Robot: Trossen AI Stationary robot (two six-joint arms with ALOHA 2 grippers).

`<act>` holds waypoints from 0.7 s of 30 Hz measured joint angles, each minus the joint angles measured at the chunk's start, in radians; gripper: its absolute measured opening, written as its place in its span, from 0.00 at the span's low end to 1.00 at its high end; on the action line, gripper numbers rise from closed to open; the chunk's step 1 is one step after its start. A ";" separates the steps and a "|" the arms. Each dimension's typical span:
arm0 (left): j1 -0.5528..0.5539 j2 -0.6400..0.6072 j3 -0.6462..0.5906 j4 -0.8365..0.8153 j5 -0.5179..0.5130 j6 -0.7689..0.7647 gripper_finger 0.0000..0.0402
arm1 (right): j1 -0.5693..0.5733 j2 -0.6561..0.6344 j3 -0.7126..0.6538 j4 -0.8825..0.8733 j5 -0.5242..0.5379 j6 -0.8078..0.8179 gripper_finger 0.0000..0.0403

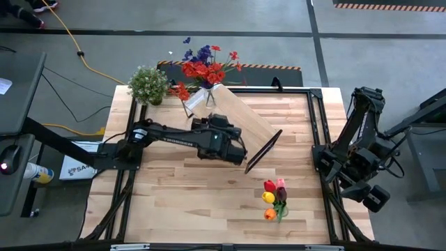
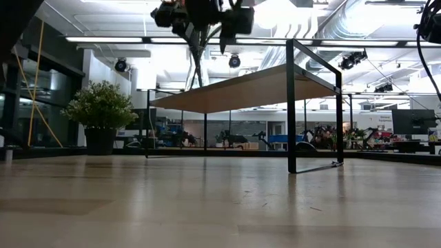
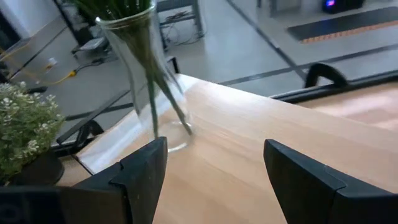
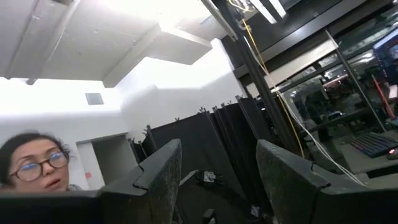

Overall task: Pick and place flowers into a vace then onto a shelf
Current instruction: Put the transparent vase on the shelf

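— Left gripper (image 3: 211, 180)? 
— Fingers apart, holding nothing, over the shelf (image 1: 240, 115). 
— Flowers (image 1: 205, 66)? 
— In the vase (image 3: 146, 74) on the shelf's far end; tulips (image 1: 274, 199) on the table (image 1: 209, 202). 
— Right gripper (image 4: 214, 180)? 
— Spread, off the table's side.

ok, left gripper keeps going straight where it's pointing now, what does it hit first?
Most likely the clear glass vase holding green stems, standing on the light-wood shelf board. The open left gripper points a little to one side of it, so it might only graze it; depth is unclear.
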 joint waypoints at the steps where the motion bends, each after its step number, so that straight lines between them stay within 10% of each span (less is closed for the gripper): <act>1: -0.015 0.000 0.000 0.000 -0.003 0.000 0.74 | 0.000 0.000 0.000 0.000 -0.001 0.000 0.50; 21: -0.425 -0.044 0.000 0.000 -0.005 0.180 0.75 | 0.101 0.000 0.000 -0.352 0.027 0.302 0.50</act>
